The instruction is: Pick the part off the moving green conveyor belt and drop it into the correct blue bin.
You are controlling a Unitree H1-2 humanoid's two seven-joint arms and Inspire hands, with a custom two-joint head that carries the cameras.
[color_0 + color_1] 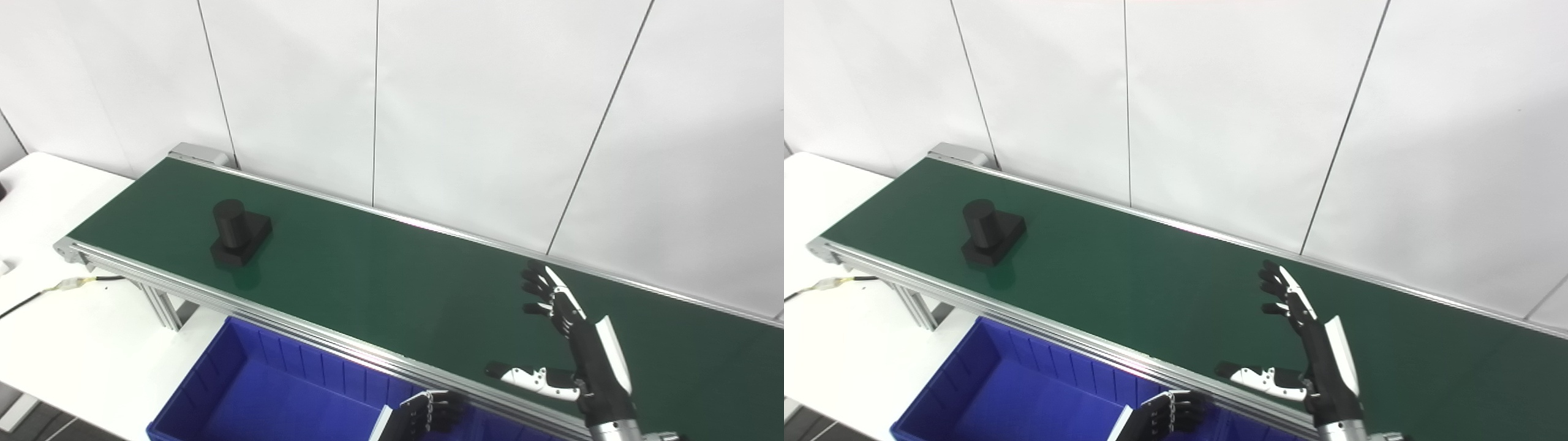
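Observation:
A black part (239, 233), a short cylinder on a square base, stands on the green conveyor belt (380, 288) near its left end. My right hand (569, 343) is open above the right part of the belt, fingers spread and thumb out to the left, well to the right of the part. My left hand (425, 413) is low at the bottom edge, over the blue bin (257, 392), with its fingers curled and nothing in it. The part also shows in the right eye view (991, 233).
The blue bin sits in front of and below the belt's near rail (306, 324). A white table (55, 318) with a cable (73, 285) lies to the left. A white panelled wall (429, 110) runs behind the belt.

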